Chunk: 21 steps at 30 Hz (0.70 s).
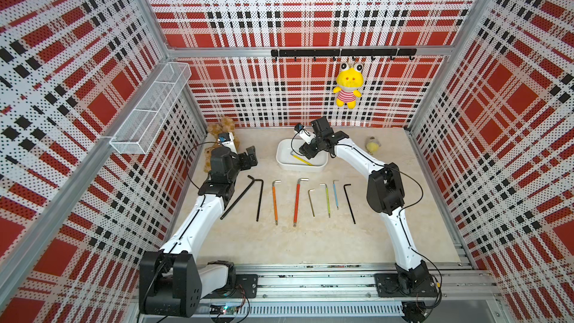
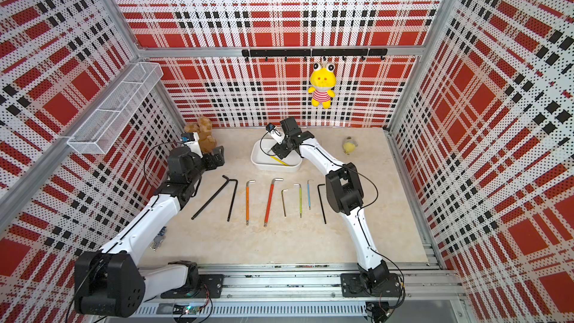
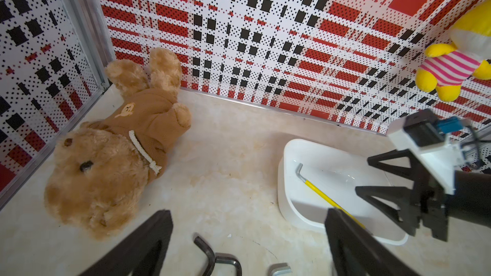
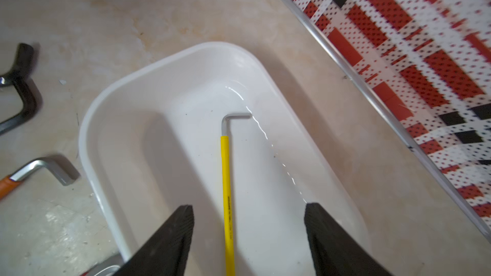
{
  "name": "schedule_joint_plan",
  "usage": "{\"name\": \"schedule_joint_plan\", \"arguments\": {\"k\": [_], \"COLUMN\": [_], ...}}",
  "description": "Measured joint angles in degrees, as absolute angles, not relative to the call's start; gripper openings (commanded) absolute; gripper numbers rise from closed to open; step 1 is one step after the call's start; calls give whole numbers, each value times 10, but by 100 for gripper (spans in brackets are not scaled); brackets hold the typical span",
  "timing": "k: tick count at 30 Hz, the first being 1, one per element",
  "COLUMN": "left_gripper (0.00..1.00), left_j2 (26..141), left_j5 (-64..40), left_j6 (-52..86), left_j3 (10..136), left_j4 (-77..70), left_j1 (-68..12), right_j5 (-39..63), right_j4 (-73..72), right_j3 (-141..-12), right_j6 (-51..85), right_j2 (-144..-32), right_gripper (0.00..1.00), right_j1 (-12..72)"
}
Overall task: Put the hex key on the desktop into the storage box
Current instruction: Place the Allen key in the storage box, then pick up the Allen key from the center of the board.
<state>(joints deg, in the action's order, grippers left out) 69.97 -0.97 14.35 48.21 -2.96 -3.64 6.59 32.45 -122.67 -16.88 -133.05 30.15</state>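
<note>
Listing one desktop (image 1: 310,237). Two pincers: left gripper (image 3: 248,211) spread, empty, near the brown bear (image 3: 119,142); right gripper (image 4: 248,205) spread above the storage box (image 1: 292,166), gripping nothing. One storage box. Three plush toys. Nine keys: a row of eight hex keys (image 1: 297,200) on the desktop, and one yellow hex key (image 4: 225,176) lying inside the box, its hidden end possibly on the rim.

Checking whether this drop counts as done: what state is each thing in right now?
Yellow hex key: lying flat inside the storage box, ungripped.
Storage box: upright, holding only that key.
Right tool: open, above the box.
Left tool: open, empty.
Eight other hex keys: lying on the desktop.
</note>
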Motion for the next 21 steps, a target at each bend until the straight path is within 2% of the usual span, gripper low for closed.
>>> {"name": "schedule_joint_plan", "arguments": {"k": [6, 11, 21], "left_gripper": [97, 97, 97], "left_j2": [700, 700, 700], "left_j5": [-13, -14, -15], "left_j6": [143, 143, 144], "left_j3": [482, 482, 482], "left_j4": [-30, -30, -30], "left_j1": [-36, -37, -43], "right_j5": [-14, -61, -76], "right_j4": [307, 352, 496], "right_j3": [-1134, -1059, -852], "right_j6": [-94, -15, 123], "right_j2": [-1189, -1107, -1028], "right_gripper": [74, 74, 74], "right_j1": [297, 281, 211]}}
